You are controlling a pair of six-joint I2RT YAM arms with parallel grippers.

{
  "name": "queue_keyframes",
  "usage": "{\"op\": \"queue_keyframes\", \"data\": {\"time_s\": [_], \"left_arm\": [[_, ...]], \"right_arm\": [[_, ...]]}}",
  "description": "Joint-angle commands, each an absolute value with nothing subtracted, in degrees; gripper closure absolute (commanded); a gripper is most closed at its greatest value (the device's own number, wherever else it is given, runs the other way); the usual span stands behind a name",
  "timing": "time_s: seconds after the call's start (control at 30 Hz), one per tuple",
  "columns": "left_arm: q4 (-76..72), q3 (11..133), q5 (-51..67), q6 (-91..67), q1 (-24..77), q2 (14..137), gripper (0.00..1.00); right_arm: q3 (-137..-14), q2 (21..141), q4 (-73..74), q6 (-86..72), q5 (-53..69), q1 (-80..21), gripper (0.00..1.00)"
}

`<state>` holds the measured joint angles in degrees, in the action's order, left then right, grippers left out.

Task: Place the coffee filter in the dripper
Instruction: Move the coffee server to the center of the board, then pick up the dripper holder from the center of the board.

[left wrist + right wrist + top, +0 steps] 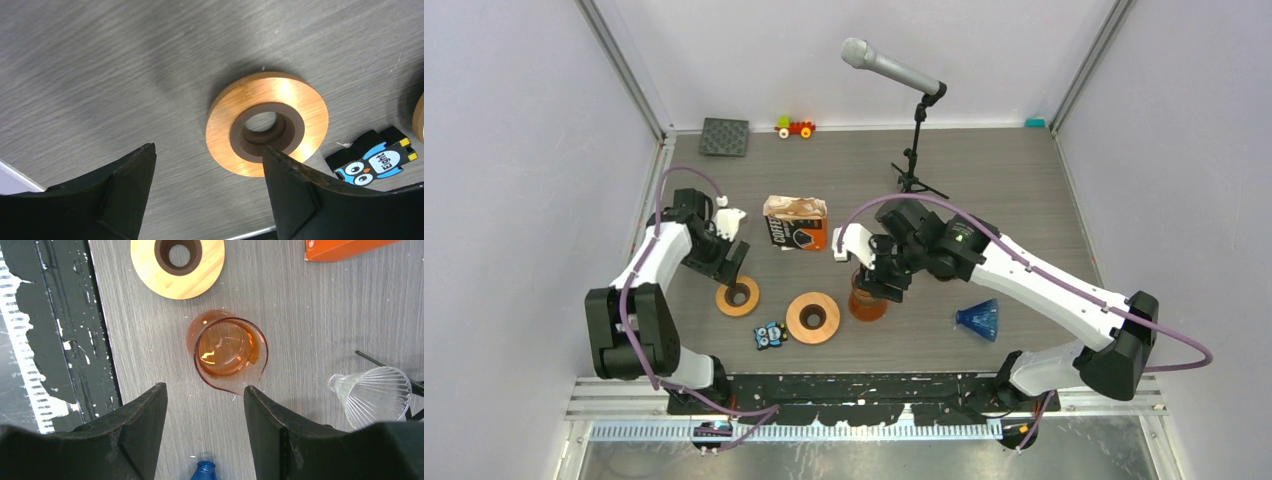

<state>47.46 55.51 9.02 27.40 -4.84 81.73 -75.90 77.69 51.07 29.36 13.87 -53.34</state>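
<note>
- The table (pixel 1024 200) — grey, wood-grained — carried everything, and both arms reached out over it.
- The microphone stand (pixel 914 150) stood on the far side of the right fingers, well apart from the left ones.
- The right gripper (pixel 205 386) hung over the table with its fingers spread wide and nothing between them.
- The left gripper (pixel 207 146) likewise had its fingers parted and empty.
- The coffee filter pack (pixel 796 222), brown and orange, lay between the two pairs of fingers and a little farther back than both. No finger touched it.
- The orange glass carafe (pixel 227 350) stood upright just beyond the right fingertips, in line with the gap between them.
- A wooden ring (pixel 267 122) lay flat just beyond the left fingertips. One finger (pixel 300 200) overlapped its near rim in the wrist view, but whether they touched could not be told.
- A second wooden ring (pixel 813 317) lay past the carafe from the right fingers.
- The clear dripper (pixel 372 395), ribbed glass, sat off to the outer side of one right finger.
- The blue dripper (pixel 979 318) lay to the right of the right fingertips, apart from them.
- The owl card (pixel 377 162) — small, blue — lay just beside the first ring, beyond the left fingers.
</note>
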Motion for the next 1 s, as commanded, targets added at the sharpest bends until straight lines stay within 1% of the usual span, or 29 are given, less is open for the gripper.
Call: {"op": "queue_keyframes", "data": {"time_s": [0.0, 0.23, 0.77, 0.87, 0.97], "left_arm": [[51.46, 57.04, 10.27, 28.67, -4.95, 83.04, 0.23], [49.13, 54.15, 8.75, 28.24, -4.97, 84.71, 0.30], [46.70, 53.53, 12.91, 25.16, -4.86, 90.77, 0.50], [46.76, 53.66, 13.44, 25.07, -4.84, 91.13, 0.58], [47.52, 54.40, 14.42, 24.78, -4.83, 90.72, 0.70]], "right_arm": [[-74.19, 75.78, 48.66, 27.97, 15.90, -51.00, 0.38], [-72.45, 73.91, 47.57, 27.72, 18.28, -47.84, 0.39], [-70.41, 72.24, 46.44, 27.33, 19.51, -44.09, 0.41], [-70.25, 72.25, 46.24, 27.33, 19.43, -43.80, 0.41], [-70.23, 72.33, 46.19, 27.27, 18.96, -43.48, 0.41]]}}
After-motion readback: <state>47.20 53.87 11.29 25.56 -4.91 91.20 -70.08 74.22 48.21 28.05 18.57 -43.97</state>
